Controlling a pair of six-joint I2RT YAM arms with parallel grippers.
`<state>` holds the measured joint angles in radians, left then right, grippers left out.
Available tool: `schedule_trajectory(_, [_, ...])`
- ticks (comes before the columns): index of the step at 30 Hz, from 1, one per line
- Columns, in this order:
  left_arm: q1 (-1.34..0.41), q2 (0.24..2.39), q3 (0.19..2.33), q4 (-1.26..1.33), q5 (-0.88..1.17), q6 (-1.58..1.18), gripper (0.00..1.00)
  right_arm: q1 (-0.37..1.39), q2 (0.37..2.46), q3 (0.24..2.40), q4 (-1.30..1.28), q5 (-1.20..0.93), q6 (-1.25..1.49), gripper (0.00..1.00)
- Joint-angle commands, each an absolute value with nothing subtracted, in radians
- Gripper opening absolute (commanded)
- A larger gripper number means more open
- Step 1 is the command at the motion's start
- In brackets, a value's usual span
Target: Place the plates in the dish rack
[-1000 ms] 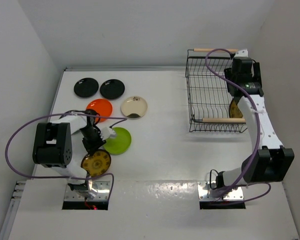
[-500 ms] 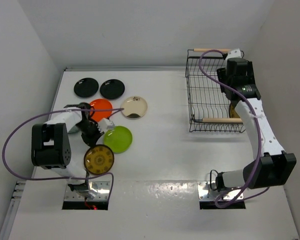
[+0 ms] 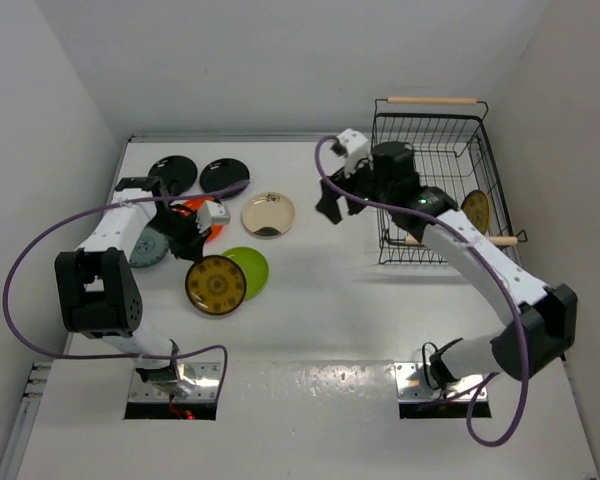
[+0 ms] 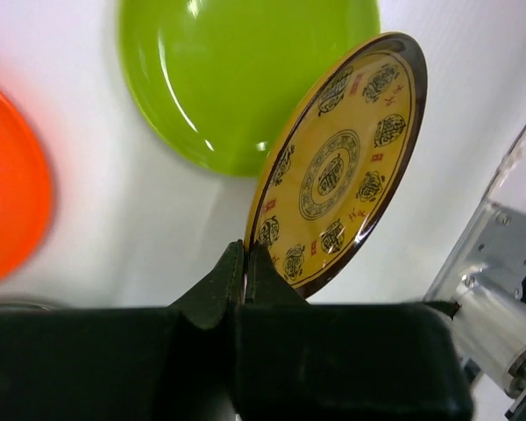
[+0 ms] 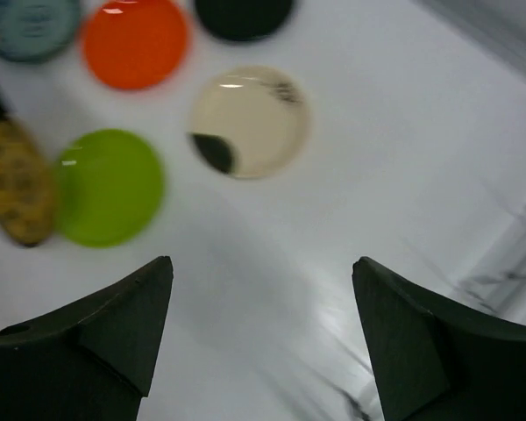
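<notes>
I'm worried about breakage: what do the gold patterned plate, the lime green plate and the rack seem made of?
Gold patterned plate: glazed ceramic or melamine, hard to tell; glossy, printed motifs, dark rim. Lime green plate: equally open; smooth gloss with bright highlights. Dish rack: thin black wire, probably coated metal, with pale wooden rod handles.

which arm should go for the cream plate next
Right. The right gripper is open and empty, and the cream plate lies free on the table just ahead of its fingers. The left gripper is busy, shut on the rim of the gold plate.
</notes>
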<state>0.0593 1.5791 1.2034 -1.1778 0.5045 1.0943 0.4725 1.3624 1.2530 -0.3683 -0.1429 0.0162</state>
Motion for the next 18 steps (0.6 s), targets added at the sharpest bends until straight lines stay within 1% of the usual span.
schedule_trajectory(1, [0.029,1.555,1.298,-1.215,0.684,1.095,0.00,0.556,1.481,1.218,-0.119,-0.457,0.225,0.82])
schedule_trajectory(2, [0.019,1.546,1.331,-1.215,0.707,1.095,0.00,0.596,1.506,1.230,-0.112,-0.478,0.238,0.82])
schedule_trajectory(3, [0.018,1.546,1.345,-1.215,0.731,1.085,0.00,0.612,1.599,1.265,-0.113,-0.480,0.256,0.82])
schedule_trajectory(5, [0.018,1.546,1.365,-1.215,0.788,1.085,0.00,0.673,1.649,1.333,-0.123,-0.512,0.276,0.84])
schedule_trajectory(6, [0.018,1.546,1.365,-1.206,0.799,1.085,0.00,0.687,1.707,1.342,-0.118,-0.512,0.282,0.85])
schedule_trajectory(7, [0.018,1.546,1.365,-1.197,0.808,1.071,0.00,0.707,1.723,1.347,-0.107,-0.512,0.290,0.86])
schedule_trajectory(11, [0.018,1.546,1.365,-1.128,0.819,1.006,0.00,0.742,1.801,1.325,-0.006,-0.512,0.371,0.85])
schedule_trajectory(14, [0.018,1.546,1.385,-1.106,0.844,0.977,0.00,0.762,1.854,1.338,0.044,-0.488,0.416,0.76])
schedule_trajectory(15, [0.018,1.546,1.385,-1.097,0.853,0.945,0.00,0.764,1.865,1.351,0.046,-0.489,0.422,0.67])
schedule_trajectory(17, [0.018,1.546,1.396,-1.075,0.853,0.921,0.00,0.765,1.888,1.354,0.083,-0.491,0.457,0.53])
schedule_trajectory(18, [0.018,1.546,1.396,-1.065,0.853,0.911,0.00,0.767,1.893,1.350,0.092,-0.489,0.465,0.45])
